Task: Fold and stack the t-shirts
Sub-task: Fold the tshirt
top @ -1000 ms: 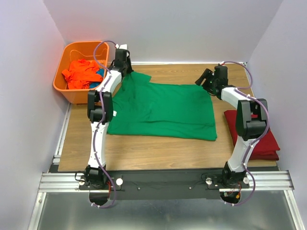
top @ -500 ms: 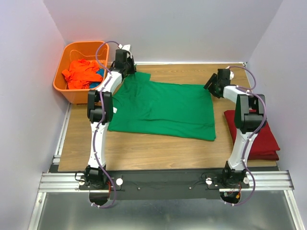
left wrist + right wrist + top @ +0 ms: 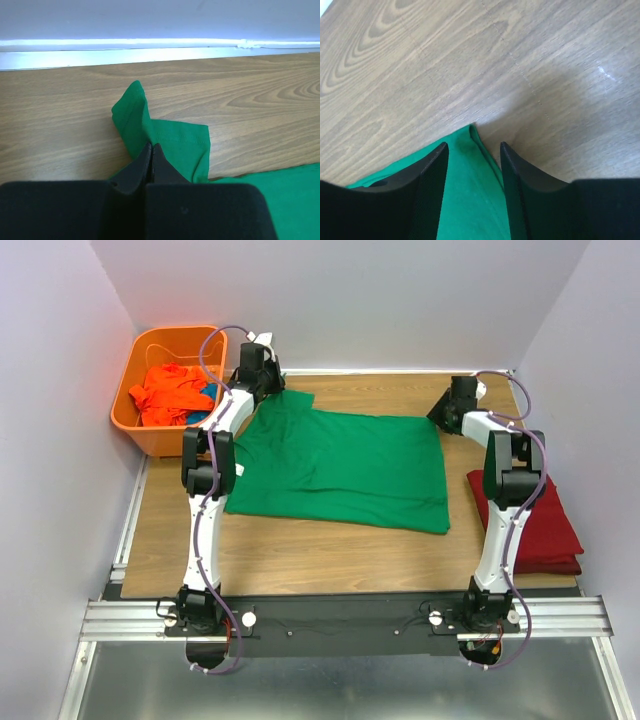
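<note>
Folding has one shirt finished, by the look of it: the dark red t-shirt [image 3: 545, 530] lies as a compact folded pad at the right edge of the counter [image 3: 300, 550]. The green t-shirt [image 3: 340, 465] is spread flat across the middle, not yet folded. The left hand [image 3: 151, 148] is pinched shut on a bunched bit of its cloth at the far left corner of the shirt, near the counter's back edge. The right hand [image 3: 472, 150] has its jaws apart, straddling the shirt's far right corner without clamping it. The orange t-shirt [image 3: 165, 395] sits crumpled in the orange basket [image 3: 135, 430] off the far left corner. I judge the green fold is only beginning, with the orange shirt and the stacking left.
</note>
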Available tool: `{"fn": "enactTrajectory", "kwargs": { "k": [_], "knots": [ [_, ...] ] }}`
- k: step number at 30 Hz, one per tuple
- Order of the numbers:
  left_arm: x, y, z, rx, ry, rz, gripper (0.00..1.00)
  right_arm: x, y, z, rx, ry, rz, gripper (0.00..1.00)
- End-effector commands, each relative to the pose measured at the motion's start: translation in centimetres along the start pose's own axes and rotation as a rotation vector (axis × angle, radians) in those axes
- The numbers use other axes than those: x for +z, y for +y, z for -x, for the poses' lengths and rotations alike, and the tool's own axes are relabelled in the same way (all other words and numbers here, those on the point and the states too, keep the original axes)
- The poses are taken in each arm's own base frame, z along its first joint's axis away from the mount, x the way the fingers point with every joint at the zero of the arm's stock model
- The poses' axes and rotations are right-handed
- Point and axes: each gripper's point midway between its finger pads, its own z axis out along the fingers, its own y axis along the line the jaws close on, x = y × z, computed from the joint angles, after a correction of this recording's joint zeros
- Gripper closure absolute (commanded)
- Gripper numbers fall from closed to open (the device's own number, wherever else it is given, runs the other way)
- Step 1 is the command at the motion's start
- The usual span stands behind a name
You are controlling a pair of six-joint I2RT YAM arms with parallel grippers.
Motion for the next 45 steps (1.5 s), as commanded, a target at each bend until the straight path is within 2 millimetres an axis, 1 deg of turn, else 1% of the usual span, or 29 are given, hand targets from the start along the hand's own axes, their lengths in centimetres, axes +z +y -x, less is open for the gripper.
{"fn": "enactTrajectory", "kwargs": {
  "k": [1,3,6,9,10,11,12,13,14,15,16,18,21,26,27,28,30,31,32,34,38,43,45],
  "knots": [
    [-0.4,-1.1,1.0,0.013,-0.025,-0.033,1.0,1.3,-1.1,-2.1,0.016,0.067,-0.034,0.49],
    [-0.3,-1.1,0.9,0.013,-0.022,-0.037,1.0,1.5,-0.9,-2.0,0.019,0.067,-0.031,0.49],
    [-0.4,-1.2,0.9,0.013,-0.023,-0.038,1.0,2.0,-1.2,-2.4,0.02,0.072,-0.042,0.5],
    [-0.4,-1.1,0.9,0.013,-0.024,-0.036,1.0,2.3,-1.0,-2.2,0.02,0.07,-0.037,0.5],
    [-0.4,-1.1,1.0,0.014,-0.025,-0.037,1.0,2.5,-1.0,-2.2,0.021,0.073,-0.036,0.57],
    [-0.3,-1.1,0.9,0.013,-0.023,-0.038,1.0,2.7,-1.0,-2.5,0.02,0.079,-0.035,0.6],
    [-0.4,-1.1,1.0,0.015,-0.025,-0.037,1.0,2.7,-1.0,-2.7,0.024,0.087,-0.032,0.61],
    [-0.4,-1.1,1.0,0.015,-0.025,-0.037,1.0,2.8,-0.9,-2.8,0.026,0.091,-0.029,0.65],
    [-0.4,-1.1,1.0,0.015,-0.026,-0.035,1.0,2.9,-0.9,-3.0,0.026,0.1,-0.026,0.65],
    [-0.4,-1.2,1.1,0.015,-0.027,-0.037,1.0,2.9,-1.0,-3.2,0.027,0.106,-0.026,0.68],
    [-0.4,-1.1,1.0,0.015,-0.025,-0.037,1.0,2.9,-1.1,-3.5,0.027,0.112,-0.029,0.69],
    [-0.4,-1.1,1.0,0.015,-0.025,-0.037,1.0,2.9,-1.3,-3.5,0.029,0.111,-0.035,0.69],
    [-0.3,-1.2,1.0,0.014,-0.027,-0.042,1.0,3.0,-1.4,-3.8,0.026,0.117,-0.036,0.73],
    [-0.6,-1.3,1.4,0.016,-0.034,-0.039,1.0,3.0,-1.3,-3.7,0.022,0.118,-0.033,0.91],
    [-0.6,-1.3,1.4,0.017,-0.034,-0.039,1.0,2.9,-1.3,-3.5,0.02,0.112,-0.038,0.92],
    [-0.8,-1.3,1.6,0.016,-0.038,-0.037,1.0,2.7,-1.2,-3.1,0.016,0.103,-0.039,0.96],
    [-1.1,-1.5,2.2,0.019,-0.052,-0.035,1.0,2.5,-1.6,-2.7,0.008,0.085,-0.061,0.99],
    [-1.2,-1.5,2.3,0.019,-0.054,-0.034,1.0,2.3,-1.7,-2.4,0.008,0.076,-0.066,0.99],
    [-1.4,-1.5,2.7,0.019,-0.063,-0.03,1.0,2.1,-2.5,-1.2,0.021,0.055,-0.08,0.99],
    [-1.9,-1.6,3.4,0.021,-0.08,-0.024,1.0,1.7,-2.9,-0.7,0.021,0.036,-0.1,0.99],
    [-2.8,-1.9,4.7,0.028,-0.111,-0.015,1.0,0.4,-2.8,1.3,0.025,-0.013,-0.106,0.99],
    [-4.2,-2.1,6.4,0.043,-0.153,0.003,1.0,-0.9,-3.0,3.0,0.031,-0.049,-0.107,0.99],
    [-4.5,-2.1,6.7,0.049,-0.158,0.005,1.0,-1.6,-2.8,3.6,0.032,-0.06,-0.097,0.99]
  ]
}}
